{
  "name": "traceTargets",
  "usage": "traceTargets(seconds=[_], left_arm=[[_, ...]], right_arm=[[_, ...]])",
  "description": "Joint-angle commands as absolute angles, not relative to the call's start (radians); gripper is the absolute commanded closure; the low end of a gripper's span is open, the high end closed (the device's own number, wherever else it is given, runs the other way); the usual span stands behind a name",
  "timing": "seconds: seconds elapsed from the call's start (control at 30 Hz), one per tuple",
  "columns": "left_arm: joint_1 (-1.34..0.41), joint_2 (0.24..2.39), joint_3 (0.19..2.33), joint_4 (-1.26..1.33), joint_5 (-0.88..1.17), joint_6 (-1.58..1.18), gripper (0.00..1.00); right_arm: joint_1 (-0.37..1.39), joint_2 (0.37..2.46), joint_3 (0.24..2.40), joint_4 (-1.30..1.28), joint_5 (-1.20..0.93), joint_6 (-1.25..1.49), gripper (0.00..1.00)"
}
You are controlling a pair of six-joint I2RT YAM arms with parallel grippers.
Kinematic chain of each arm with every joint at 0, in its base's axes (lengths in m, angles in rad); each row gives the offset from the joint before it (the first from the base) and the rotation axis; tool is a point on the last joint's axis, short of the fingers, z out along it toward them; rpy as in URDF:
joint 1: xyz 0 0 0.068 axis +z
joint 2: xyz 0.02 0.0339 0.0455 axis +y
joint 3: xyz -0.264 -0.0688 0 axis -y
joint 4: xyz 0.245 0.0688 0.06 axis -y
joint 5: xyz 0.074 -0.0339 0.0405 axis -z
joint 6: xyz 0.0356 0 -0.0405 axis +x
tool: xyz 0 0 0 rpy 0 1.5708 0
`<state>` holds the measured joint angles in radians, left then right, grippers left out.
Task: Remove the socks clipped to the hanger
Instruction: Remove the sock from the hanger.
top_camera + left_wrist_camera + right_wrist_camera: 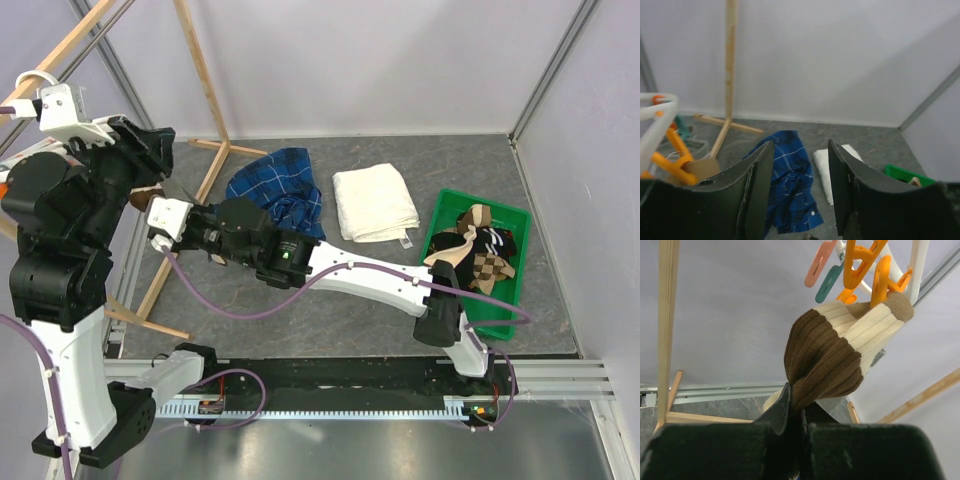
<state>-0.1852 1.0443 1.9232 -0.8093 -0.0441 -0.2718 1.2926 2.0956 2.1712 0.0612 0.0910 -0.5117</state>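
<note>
Item: my right gripper [795, 415], pinched together on the brown end of a brown-and-cream ribbed sock [835, 355], long axis rising up and right of me to an orange clothespin [880, 280] on the white hanger [917, 265]; my left gripper [800, 150], apart and empty.

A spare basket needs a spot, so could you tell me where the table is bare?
Bare mat: along the back wall behind the white towel and green bin, and the near strip between the right arm and table edge. Crowded at left: wooden rack, blue shirt, the right tool shut on a sock.
</note>
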Motion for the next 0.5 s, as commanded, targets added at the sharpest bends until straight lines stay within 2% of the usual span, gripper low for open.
traceTargets(seconds=[0.0,0.3,0.47], left_arm=[[-0.181,1.068,1.959,-0.888,-0.31,-0.17,0.45],[-0.181,1.129,1.985,-0.98,-0.498,-0.137,0.45],[-0.181,1.149,2.032,-1.011,-0.518,-0.158,0.44]], right_arm=[[1.304,2.04,2.143,0.147,0.129,-0.509,1.0],[1.345,2.068,2.164,0.155,0.141,-0.544,1.0],[1.358,2.085,2.187,0.143,0.146,-0.566,1.0]])
